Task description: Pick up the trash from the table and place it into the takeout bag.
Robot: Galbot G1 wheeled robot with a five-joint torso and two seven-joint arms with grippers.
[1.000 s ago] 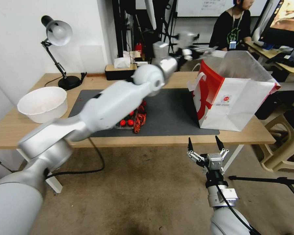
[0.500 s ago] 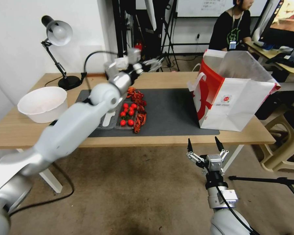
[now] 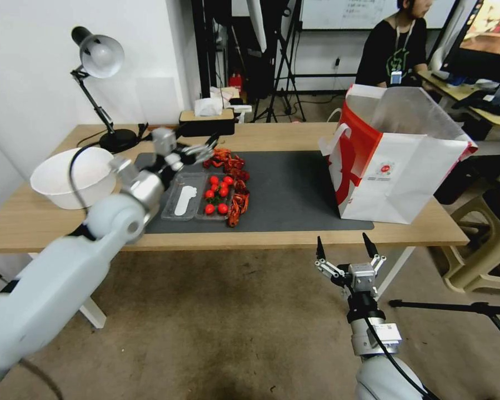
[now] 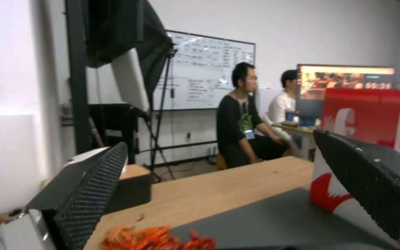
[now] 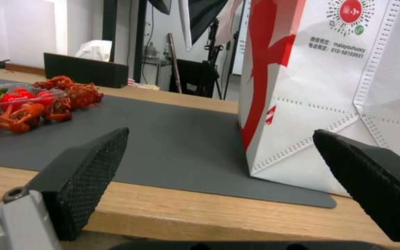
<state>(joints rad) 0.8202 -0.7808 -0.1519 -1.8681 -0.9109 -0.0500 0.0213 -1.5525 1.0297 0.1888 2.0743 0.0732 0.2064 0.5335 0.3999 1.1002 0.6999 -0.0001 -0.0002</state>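
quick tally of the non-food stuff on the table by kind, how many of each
white bowl: 1
desk lamp: 1
takeout bag: 1
clear tray: 1
tissue box: 1
grey mat: 1
total: 6

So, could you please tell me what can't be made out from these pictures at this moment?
- Inside of the takeout bag: head view, hidden by its own walls.
- Inside of the white bowl: head view, partly covered by the left arm's cable.
- Left gripper: head view, fingers blurred.
- Crayfish shells: left wrist view, cut off by the picture's edge.
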